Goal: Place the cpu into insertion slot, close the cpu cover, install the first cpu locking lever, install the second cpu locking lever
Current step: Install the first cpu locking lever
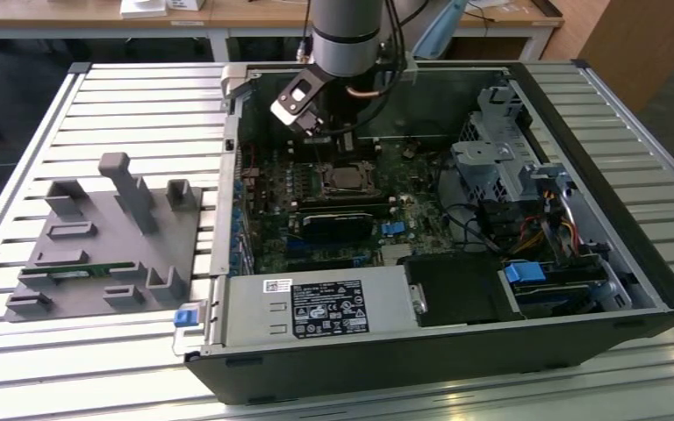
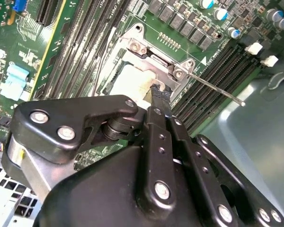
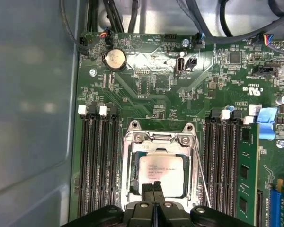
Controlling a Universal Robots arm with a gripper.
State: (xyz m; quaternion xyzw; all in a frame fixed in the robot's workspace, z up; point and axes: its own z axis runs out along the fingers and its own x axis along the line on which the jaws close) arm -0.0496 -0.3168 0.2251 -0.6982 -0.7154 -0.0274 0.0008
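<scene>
The gripper (image 3: pixel 154 191) is holding its fingers pressed together, gripping nothing, tips at the edge of the cpu (image 3: pixel 162 170), which is sitting inside the insertion slot (image 3: pixel 134 177), the cpu cover (image 3: pixel 157 138) framing it

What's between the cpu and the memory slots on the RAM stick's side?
In the first wrist view, the edge of the cover and a thin metal lever lie between the cpu and those slots.
</scene>
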